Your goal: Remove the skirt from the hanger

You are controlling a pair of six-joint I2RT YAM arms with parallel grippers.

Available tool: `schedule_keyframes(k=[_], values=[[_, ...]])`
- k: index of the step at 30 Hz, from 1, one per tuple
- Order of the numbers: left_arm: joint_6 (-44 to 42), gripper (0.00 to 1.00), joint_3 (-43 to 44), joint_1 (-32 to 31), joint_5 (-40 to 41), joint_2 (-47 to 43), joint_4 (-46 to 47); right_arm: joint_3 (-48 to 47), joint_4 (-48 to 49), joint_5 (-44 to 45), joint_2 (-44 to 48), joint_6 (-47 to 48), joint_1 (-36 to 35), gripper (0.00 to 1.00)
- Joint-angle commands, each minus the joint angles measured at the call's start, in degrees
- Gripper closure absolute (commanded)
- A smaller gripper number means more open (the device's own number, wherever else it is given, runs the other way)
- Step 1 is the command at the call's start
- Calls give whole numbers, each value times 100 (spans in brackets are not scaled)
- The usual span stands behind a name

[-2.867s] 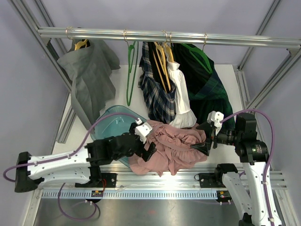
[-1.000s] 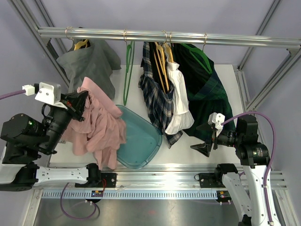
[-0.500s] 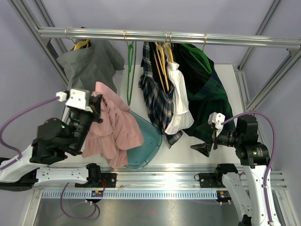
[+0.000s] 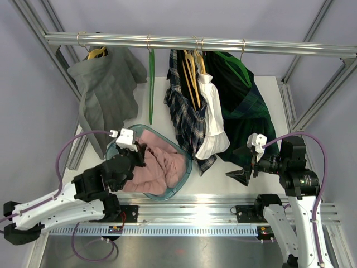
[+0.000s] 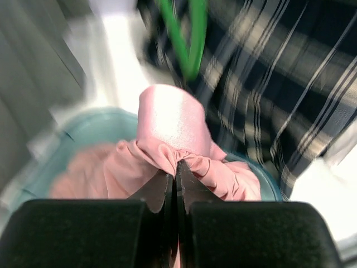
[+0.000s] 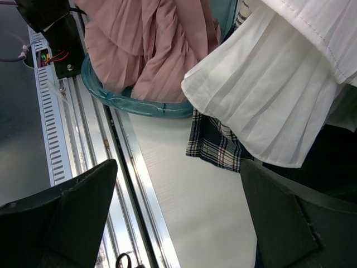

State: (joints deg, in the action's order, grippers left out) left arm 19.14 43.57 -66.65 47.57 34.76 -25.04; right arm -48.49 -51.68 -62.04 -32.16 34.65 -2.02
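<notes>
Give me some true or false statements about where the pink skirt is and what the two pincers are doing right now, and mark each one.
1. The pink skirt lies in the teal tub. True.
2. The left pincer is open above the tub. False: it is shut on a fold of the pink skirt.
3. The right pincer is open and holds nothing. True.
4. The green hanger carries the pink skirt. False: the hanger hangs bare and the skirt is down in the tub.
</notes>
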Motion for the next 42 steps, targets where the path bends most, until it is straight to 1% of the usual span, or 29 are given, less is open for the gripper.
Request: schedule_keyframes(k=[1, 3, 4, 5, 6, 8, 9, 12, 13, 15, 16, 19, 20, 21, 23, 24, 27, 30, 31, 34, 37, 39, 40, 41, 42], values=[[1817, 100, -568, 161, -520, -251, 70, 15, 229, 8, 17, -29, 44, 0], [2259, 98, -962, 292, -784, -190, -36, 24, 229, -10, 8, -29, 44, 0], [2644, 95, -1086, 337, -967, -111, -45, 24, 220, -10, 8, -29, 44, 0], [2813, 89, -1227, 389, -1056, -75, -28, 24, 211, -1, 17, -29, 44, 0], [2954, 73, -1454, 477, -1144, -49, 25, 24, 211, -10, 17, -29, 35, 1], [3245, 59, -1641, 557, -1329, -49, 95, 24, 211, -1, 26, -29, 44, 0], [3298, 48, -1685, 618, -1356, -75, 113, 24, 211, -1, 26, -29, 44, 1], [3246, 33, -1668, 653, -1356, -320, 8, 15, 202, -1, 26, -29, 44, 1], [3019, 23, -1476, 662, -1356, -391, -45, 15, 211, -1, 26, -29, 44, 1], [2781, 16, -1116, 654, -1347, -505, -412, 15, 202, -10, 35, -29, 35, 1], [2493, 9, -662, 654, -1312, -506, -571, 15, 211, -10, 35, -29, 44, 0], [2025, 3, 61, 654, -1294, -339, -1318, 15, 202, -10, 43, -29, 44, 1], [1928, 2, 499, 654, -1303, -278, -1668, 15, 194, -10, 43, -29, 35, 1], [1771, 1, 747, 654, -1312, -147, -1828, 15, 193, -10, 43, -29, 35, 0], [1603, 1, 1134, 654, -1321, -49, -2118, 6, 202, -10, 61, -29, 44, 0], [1498, 1, 1501, 654, -1321, -5, -2337, 6, 202, -10, 52, -29, 44, 0], [875, 1, 2135, 654, -1198, 31, -2611, 6, 202, -10, 61, -29, 44, 1], [505, 1, 2689, 662, -690, 22, -2612, 15, 193, -27, 52, -20, 44, 0], [303, 1, 2813, 654, -314, 30, -2585, 15, 193, -27, 61, -20, 44, 1], [-137, 1, 3287, 662, 320, 206, -2401, 15, 193, -27, 43, -29, 44, 0], [-593, 1, 3753, 654, 612, 539, -2164, 15, 193, -36, 52, -29, 35, 1], [-883, 1, 4069, 688, 657, 872, -2049, 15, 193, -36, 52, -29, 35, 1], [-990, 1, 4072, 741, 605, 1005, -1988, 15, 193, -36, 61, -29, 44, 1], [-1086, 1, 4219, 828, 517, 1102, -1883, 15, 185, -45, 61, -29, 44, 1], [-1166, 1, 4317, 1099, 412, 1216, -1847, 6, 185, -45, 61, -11, 35, 1]])
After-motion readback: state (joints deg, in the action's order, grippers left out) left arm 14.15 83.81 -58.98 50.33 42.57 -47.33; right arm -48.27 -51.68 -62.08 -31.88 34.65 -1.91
